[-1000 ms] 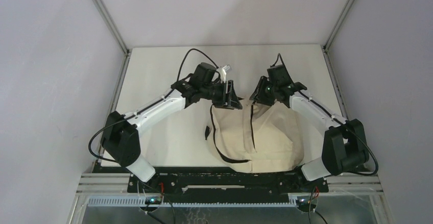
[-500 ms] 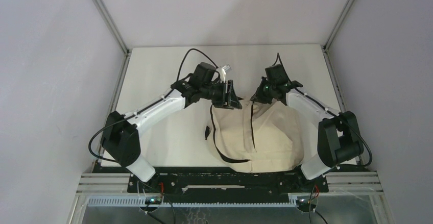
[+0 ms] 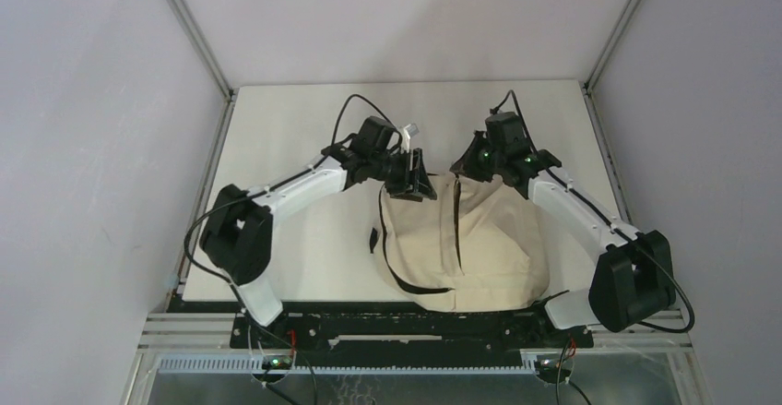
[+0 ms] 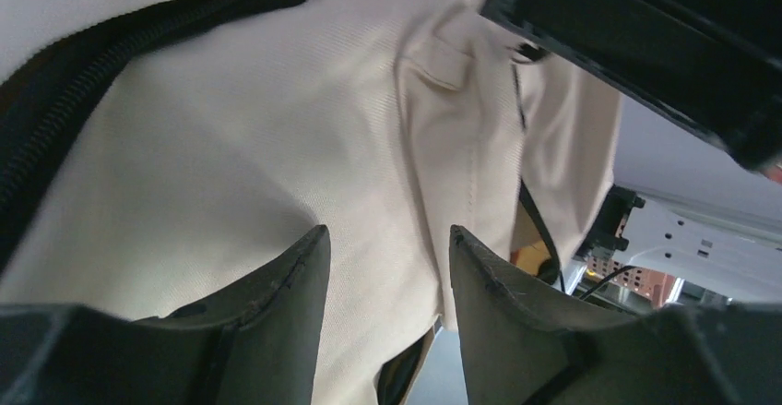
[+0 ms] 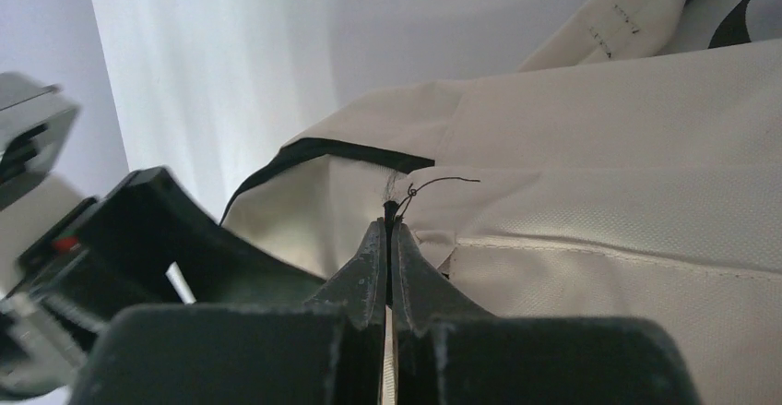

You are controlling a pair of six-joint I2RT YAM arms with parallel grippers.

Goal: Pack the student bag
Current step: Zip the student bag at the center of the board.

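Station inspected from the near side.

1. The student bag (image 3: 479,239) lies flat on the table (image 3: 277,128), right of centre, its lower end at the near edge between the 2 arm bases. A black strap (image 3: 396,271) curves along its left side.
2. The left gripper (image 4: 387,248) sits at the bag's far left corner. Its 2 fingers (image 4: 277,313) stand moderately apart with cream cloth across the gap. Whether they press the cloth cannot be told. A black zipper (image 4: 55,101) runs past on the left of that wrist view.
3. The right gripper (image 5: 389,225) is at the bag's far edge, jaws fully together, nipping a small black tab on the bag's seam, with a fine thread curling from it.
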